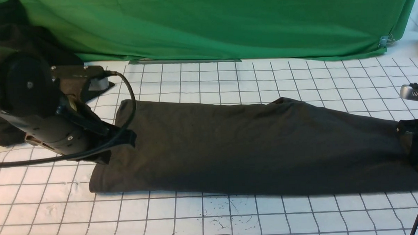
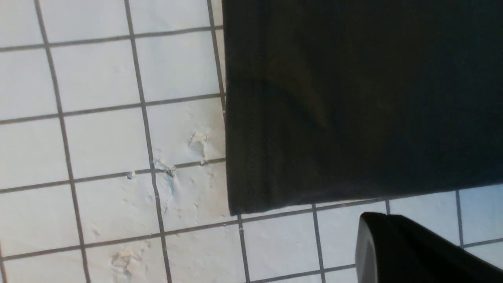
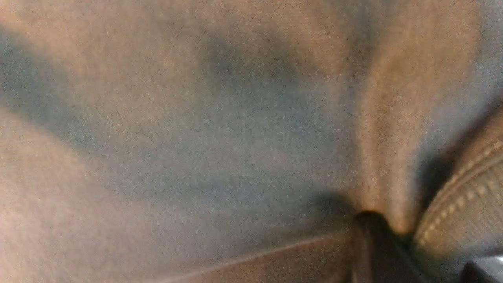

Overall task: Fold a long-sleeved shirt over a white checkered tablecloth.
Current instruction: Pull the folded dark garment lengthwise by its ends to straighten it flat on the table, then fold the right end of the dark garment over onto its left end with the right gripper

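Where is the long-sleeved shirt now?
In the front view, the long-sleeved shirt lies centred on the white checkered tablecloth, between the left pincer and right pincer.

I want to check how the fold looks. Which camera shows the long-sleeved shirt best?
The front view: nearly all of the long-sleeved shirt shows, lying as a long folded band across the white checkered tablecloth. The left wrist view shows only one corner; the right wrist view, just blurred fabric and a stitched seam.

Even, bright light in the front view; the right wrist view is blurred, close, and brownish.
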Available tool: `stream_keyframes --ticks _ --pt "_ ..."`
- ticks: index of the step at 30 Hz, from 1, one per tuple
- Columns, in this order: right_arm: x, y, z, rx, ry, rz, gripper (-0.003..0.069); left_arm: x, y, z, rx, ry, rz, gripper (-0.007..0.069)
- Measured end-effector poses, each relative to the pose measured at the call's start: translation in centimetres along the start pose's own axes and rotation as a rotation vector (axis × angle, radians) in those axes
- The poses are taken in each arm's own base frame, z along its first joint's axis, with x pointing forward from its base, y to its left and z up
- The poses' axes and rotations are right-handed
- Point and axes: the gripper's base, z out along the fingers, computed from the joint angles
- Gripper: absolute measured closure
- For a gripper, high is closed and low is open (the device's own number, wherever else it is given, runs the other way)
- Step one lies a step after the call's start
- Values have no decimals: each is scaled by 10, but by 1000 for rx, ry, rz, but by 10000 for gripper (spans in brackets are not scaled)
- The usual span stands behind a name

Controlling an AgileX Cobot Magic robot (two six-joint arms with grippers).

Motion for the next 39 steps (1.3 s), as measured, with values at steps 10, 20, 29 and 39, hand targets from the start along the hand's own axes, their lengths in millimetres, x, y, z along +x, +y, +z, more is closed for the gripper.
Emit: stream_keyframes --ticks 10,20,29,39 --pt "4 -53 -71 245 -134 133 622 6 3 -25 -12 -21 9 624" --pt "13 41 -156 164 -344 -36 627 6 2 -32 6 -46 -8 624" --pt "37 179 -158 22 -404 -307 627 6 0 -32 29 -51 -27 624" --pt "77 327 -112 -237 -352 -521 627 6 -2 -32 53 -54 -47 624"
